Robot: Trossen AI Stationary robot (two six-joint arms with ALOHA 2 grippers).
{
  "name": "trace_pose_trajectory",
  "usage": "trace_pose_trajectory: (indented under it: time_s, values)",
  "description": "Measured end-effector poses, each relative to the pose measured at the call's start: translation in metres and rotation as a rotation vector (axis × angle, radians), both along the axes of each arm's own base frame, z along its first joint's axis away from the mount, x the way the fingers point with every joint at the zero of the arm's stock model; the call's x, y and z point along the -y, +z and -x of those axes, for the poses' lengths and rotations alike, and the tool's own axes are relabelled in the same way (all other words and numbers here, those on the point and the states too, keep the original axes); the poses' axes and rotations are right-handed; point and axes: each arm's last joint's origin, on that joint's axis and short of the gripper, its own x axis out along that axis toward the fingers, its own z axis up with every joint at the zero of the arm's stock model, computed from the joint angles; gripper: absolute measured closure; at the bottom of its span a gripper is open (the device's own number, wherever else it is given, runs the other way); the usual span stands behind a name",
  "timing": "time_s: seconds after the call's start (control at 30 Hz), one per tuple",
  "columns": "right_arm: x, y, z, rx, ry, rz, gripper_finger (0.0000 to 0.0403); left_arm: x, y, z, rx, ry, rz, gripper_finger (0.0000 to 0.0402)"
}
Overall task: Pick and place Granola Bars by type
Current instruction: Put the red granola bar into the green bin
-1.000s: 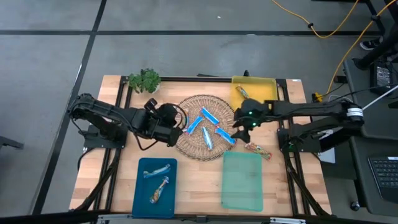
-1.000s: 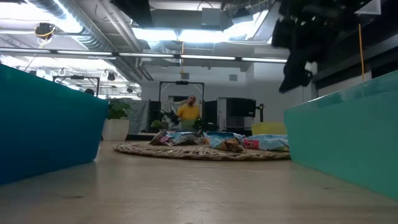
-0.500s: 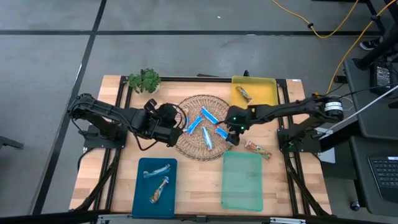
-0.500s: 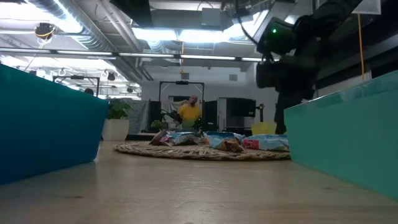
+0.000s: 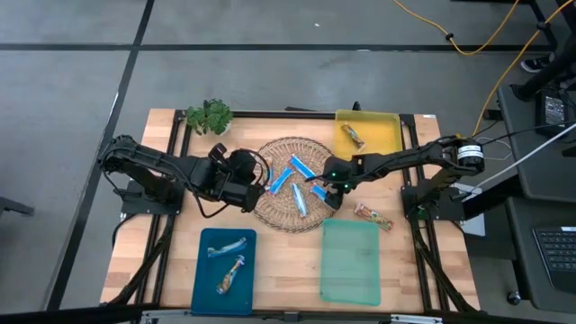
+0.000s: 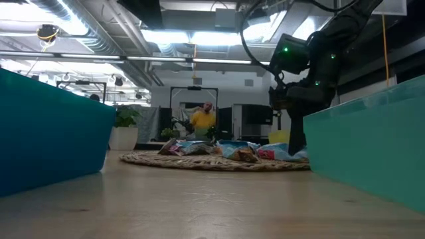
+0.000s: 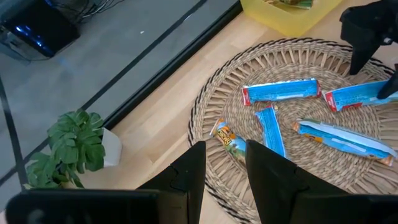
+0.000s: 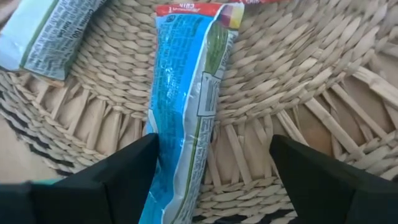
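Observation:
A round woven mat (image 5: 270, 211) holds several bright blue bars (image 5: 303, 167) and one orange-brown bar (image 7: 227, 137). My right gripper (image 8: 214, 142) is open and low over the mat's right part (image 5: 328, 192), its fingers on either side of one blue bar (image 8: 186, 93), which lies flat on the mat close beside one finger (image 8: 134, 168). My left gripper (image 7: 225, 155) is open at the mat's left edge (image 5: 260, 191), holding nothing. Two silvery bars (image 5: 227, 247) lie in the blue tray (image 5: 202, 288), one orange-brown bar (image 5: 353, 135) in the yellow tray (image 5: 382, 121), another (image 5: 372, 216) on the table.
An empty green tray (image 5: 351, 270) sits at the near right, just short of the loose bar. A leafy sprig (image 5: 209, 115) in a white pot stands at the far left corner. Bare wood lies between the two near trays. A person shows far behind the table in the low view.
My right gripper has moved toward the table's left edge, from beside the yellow tray to over the mat's right part, and has come down close to the mat over a blue bar. The left arm and the bars have stayed still.

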Motion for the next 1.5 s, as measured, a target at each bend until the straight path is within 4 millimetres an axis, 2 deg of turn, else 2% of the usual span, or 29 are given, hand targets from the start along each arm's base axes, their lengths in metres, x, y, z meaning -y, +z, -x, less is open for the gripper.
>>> trace_pose_trajectory:
  time_s: [0.1,0.2,0.57,0.8,1.1,1.27,1.5]
  values:
    - [0.0,0.001,0.0,0.004,-0.008,0.016,0.0092,0.0,0.0,0.0,0.009,0.008,0.005,0.0296]
    - [0.001,0.003,-0.001,0.005,-0.009,0.022,0.0119,0.0,0.0,0.0,0.009,0.009,0.005,0.0296]
    - [0.002,0.014,-0.011,0.045,0.003,0.023,0.0285,0.0,0.0,0.0,0.011,0.01,0.007,0.0296]
    - [0.002,0.017,-0.014,0.062,0.034,0.005,0.0362,0.0,0.0,0.0,0.011,0.01,0.006,0.0296]
    - [0.001,0.017,-0.014,0.067,0.059,-0.002,0.0376,0.0,0.0,0.0,0.01,0.009,0.006,0.0296]
    - [0.001,0.018,-0.014,0.069,0.064,0.0,0.0397,0.0,0.0,0.0,0.009,0.008,0.005,0.0296]
    - [0.0,0.021,-0.013,0.089,0.081,-0.037,0.0393,0.0,0.001,0.0,0.022,0.021,-0.016,0.0296]
